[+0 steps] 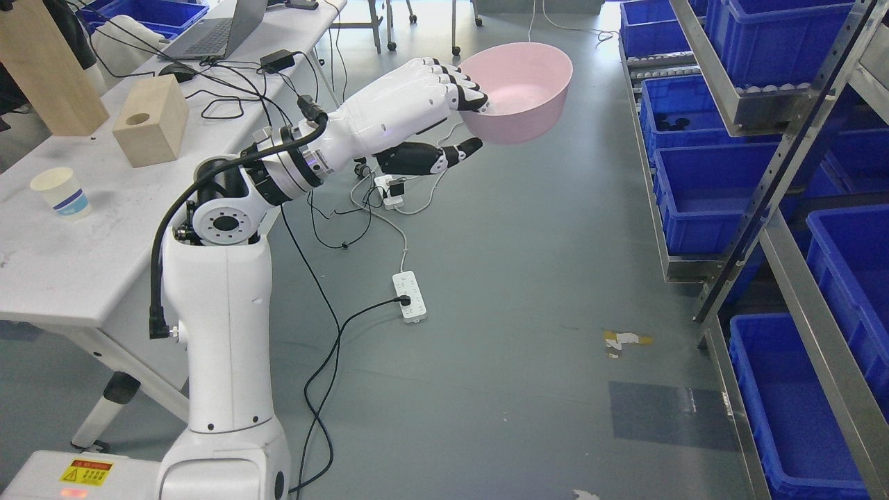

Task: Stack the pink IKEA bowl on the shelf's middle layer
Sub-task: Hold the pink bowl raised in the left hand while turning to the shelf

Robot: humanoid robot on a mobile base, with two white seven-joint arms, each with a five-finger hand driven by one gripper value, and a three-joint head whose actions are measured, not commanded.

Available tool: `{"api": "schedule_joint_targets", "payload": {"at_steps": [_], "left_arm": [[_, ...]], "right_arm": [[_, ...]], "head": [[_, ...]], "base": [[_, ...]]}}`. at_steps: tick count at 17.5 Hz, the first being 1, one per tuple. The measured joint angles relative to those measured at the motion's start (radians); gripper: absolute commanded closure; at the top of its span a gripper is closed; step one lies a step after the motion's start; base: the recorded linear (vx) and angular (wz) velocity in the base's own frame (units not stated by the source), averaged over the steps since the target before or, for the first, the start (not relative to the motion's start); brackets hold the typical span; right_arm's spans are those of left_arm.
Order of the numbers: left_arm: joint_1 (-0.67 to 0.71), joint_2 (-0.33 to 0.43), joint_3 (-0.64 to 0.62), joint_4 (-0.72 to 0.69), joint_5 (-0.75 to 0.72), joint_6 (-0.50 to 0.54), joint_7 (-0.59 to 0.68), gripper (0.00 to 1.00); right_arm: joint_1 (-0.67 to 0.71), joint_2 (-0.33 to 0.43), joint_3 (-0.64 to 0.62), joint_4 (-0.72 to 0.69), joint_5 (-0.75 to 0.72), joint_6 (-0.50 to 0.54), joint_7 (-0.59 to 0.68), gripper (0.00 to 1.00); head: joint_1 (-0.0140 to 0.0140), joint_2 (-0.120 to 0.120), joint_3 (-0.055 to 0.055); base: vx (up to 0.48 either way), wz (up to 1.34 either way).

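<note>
Left hand (417, 111) grips the pink bowl (521, 97) by its near-left rim, fingers (464, 94) curled over the edge into the bowl and thumb (444, 156) stretched beneath. Held upright in the air above the grey floor (528, 278), the bowl hangs left of the shelf (764, 187) with its blue bins (701, 187), apart from it.

We see a glossy white arm (222, 333) with a round grey joint disc ringed by screw holes, a black cable (163, 243) looping outside, a silver wrist ring, a white hand (410, 104) with black fingertips (469, 97), and a yellow warning sticker (86, 473) on the base.
</note>
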Motion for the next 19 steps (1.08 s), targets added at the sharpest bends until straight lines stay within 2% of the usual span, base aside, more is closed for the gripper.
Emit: {"api": "schedule_joint_targets", "payload": {"at_steps": [6, 10, 19], "left_arm": [[0.002, 0.000, -0.018, -0.001, 0.000, 0.000, 0.002, 0.98], [0.006, 0.000, -0.030, -0.001, 0.000, 0.000, 0.002, 0.98], [0.004, 0.000, -0.067, -0.004, 0.030, 0.000, 0.037, 0.98]], "right_arm": [[-0.001, 0.000, 0.000, 0.000, 0.000, 0.000, 0.000, 0.00], [-0.001, 0.000, 0.000, 0.000, 0.000, 0.000, 0.000, 0.00], [0.000, 0.000, 0.000, 0.000, 0.000, 0.000, 0.000, 0.00]], "head": [[0.0000, 0.000, 0.000], [0.0000, 0.000, 0.000], [0.0000, 0.000, 0.000]], "base": [[0.082, -0.12], [0.073, -0.73], [0.040, -1.50]]}}
